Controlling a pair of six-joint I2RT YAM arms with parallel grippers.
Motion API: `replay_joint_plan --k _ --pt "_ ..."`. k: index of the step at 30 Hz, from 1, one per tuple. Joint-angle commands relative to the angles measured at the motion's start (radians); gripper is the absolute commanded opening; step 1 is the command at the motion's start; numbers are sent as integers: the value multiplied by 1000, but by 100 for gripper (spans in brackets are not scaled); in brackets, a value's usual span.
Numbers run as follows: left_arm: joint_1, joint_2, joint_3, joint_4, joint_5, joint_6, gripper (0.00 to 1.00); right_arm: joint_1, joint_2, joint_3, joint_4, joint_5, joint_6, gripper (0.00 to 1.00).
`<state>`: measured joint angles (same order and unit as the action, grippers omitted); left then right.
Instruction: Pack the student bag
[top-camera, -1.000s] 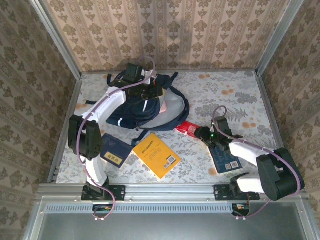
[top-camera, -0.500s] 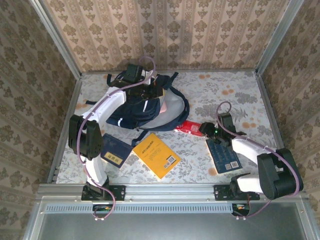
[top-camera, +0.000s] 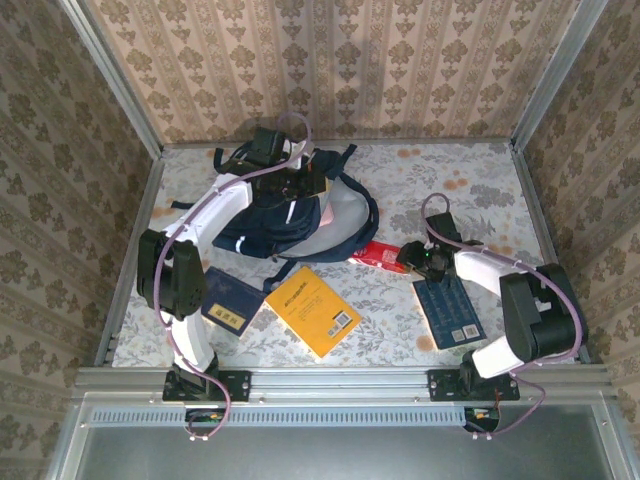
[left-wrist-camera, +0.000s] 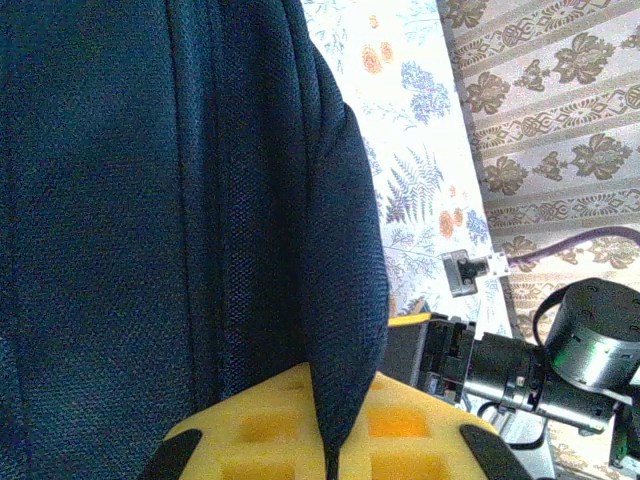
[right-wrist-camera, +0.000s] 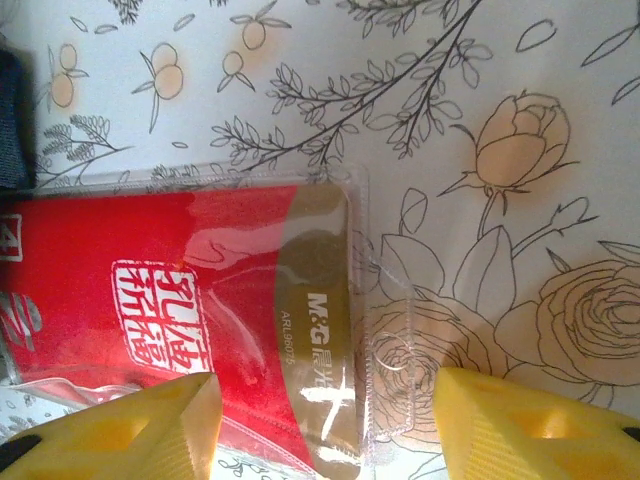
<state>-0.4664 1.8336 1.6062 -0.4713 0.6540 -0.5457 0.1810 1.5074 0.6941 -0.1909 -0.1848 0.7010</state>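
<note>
The student bag (top-camera: 268, 228), dark navy with a pale lining (top-camera: 347, 218), lies at the back left of the table. My left gripper (top-camera: 300, 182) is over its top edge, shut on a fold of the navy fabric (left-wrist-camera: 345, 300), which runs down between the yellow fingers (left-wrist-camera: 250, 430). A red packet in a clear sleeve (top-camera: 377, 256) lies just right of the bag. My right gripper (top-camera: 405, 259) hovers low at its right end. In the right wrist view the gripper (right-wrist-camera: 325, 410) is open, its yellow fingertips either side of the packet's (right-wrist-camera: 180, 310) gold end, not touching it.
A yellow book (top-camera: 313, 311) lies in front of the bag. One dark blue book (top-camera: 230, 302) rests to its left by the left arm, another (top-camera: 450, 312) near the right arm. Metal posts and patterned walls fence the flowered tabletop (top-camera: 470, 190).
My right gripper has moved slightly back and to the right, off the dark blue book to the red packet's end, and its jaws have widened. The left gripper has kept its hold on the bag.
</note>
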Motion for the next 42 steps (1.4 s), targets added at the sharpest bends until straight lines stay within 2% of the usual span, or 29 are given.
replay_joint_plan --k 1,4,8,19,23,26,31,35,37,39,42 --pt "-15 -8 37 10 55 19 0 -5 61 20 -14 -148 -23 60" --pt "-15 -8 37 11 55 20 0 -7 94 15 44 -232 -13 60" --pt "-16 -8 36 11 54 20 0 -31 92 -46 254 -338 45 58" --pt "-19 -5 37 9 56 23 0 -69 129 -87 642 -487 163 44" --pt "-20 -5 38 9 56 23 0 -68 151 -82 728 -534 202 38" --pt "-19 -5 38 10 56 23 0 -60 162 -62 695 -527 192 33" --pt "-18 -9 40 5 52 24 0 -49 147 -57 619 -476 161 17" --pt "-6 -19 47 -1 51 26 0 -51 38 -54 403 -322 90 0" --pt "3 -29 58 -3 61 26 0 -52 -29 -49 305 -247 60 0" --pt "51 -38 86 -21 69 30 0 -52 -106 -36 212 -168 35 0" --pt "63 -59 176 -130 11 112 0 -51 -229 -1 88 -66 12 0"
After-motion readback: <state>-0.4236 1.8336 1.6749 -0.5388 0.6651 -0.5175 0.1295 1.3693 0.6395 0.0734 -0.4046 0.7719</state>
